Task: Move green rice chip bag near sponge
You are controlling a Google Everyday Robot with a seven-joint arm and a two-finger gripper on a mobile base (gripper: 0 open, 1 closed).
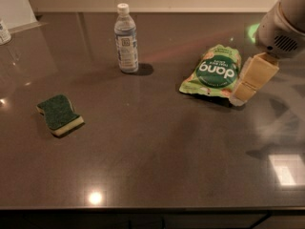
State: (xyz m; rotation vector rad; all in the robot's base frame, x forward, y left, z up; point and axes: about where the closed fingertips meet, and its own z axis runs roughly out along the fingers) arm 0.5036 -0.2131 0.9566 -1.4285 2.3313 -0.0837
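My gripper (pixel 240 95) hangs at the right of the frame, well above the table (pixel 157 151). I cannot tell if it is spread or pressed together. Just to its left lies the green rice chip bag (pixel 213 71), its long axis running nearly up-down in the frame. The sponge (pixel 59 114) is well apart, at the far left.

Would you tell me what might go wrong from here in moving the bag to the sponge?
The tool sits at the edge of the green rice chip bag and may shove it rather than grip it. The upright water bottle stands near the route to the sponge and could be toppled.
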